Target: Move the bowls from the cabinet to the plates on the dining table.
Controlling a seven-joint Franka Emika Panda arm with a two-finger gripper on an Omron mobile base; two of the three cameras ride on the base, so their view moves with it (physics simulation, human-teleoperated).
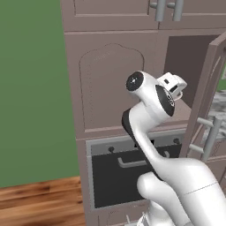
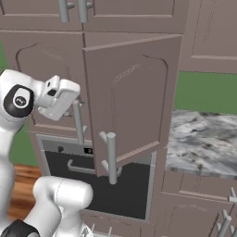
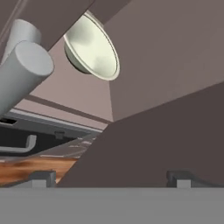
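Gripper (image 3: 111, 177) fingers stand spread wide apart with nothing between them; in the hand view the two dark fingertips (image 3: 40, 178) rise near the bottom corners, far apart. Beyond them that view looks along a brown door panel into the cabinet, tilted well off level. A pale cream-green bowl (image 3: 92, 49) sits inside the cabinet, seen toward the upper left of this rolled view, its glossy hollow facing the camera and its rim partly hidden by the cabinet's frame. It is well apart from the fingertips. A thick grey bar handle (image 3: 22, 72) crosses the left of the hand view, close to the camera.

From the left base view, the white arm (image 1: 176, 176) rises from the lower right, bends at a dark-jointed elbow, and reaches up and forward. Its white hand (image 1: 173, 85) is raised at the mouth of the open cabinet compartment (image 1: 187, 66), pointing inward toward the dark interior.

From the right base view, the hand (image 2: 59, 98) sits to the left of the open cabinet door (image 2: 132, 99), which swings out toward the camera and hides the compartment. Two grey bar handles (image 2: 110, 157) hang on the doors just beside the hand.

Below the compartment is a dark oven front (image 1: 119, 176) with a curved handle. To the right, a marble counter (image 2: 203, 139) with grey and white veins is visible. A green wall and wooden floor lie to the left.
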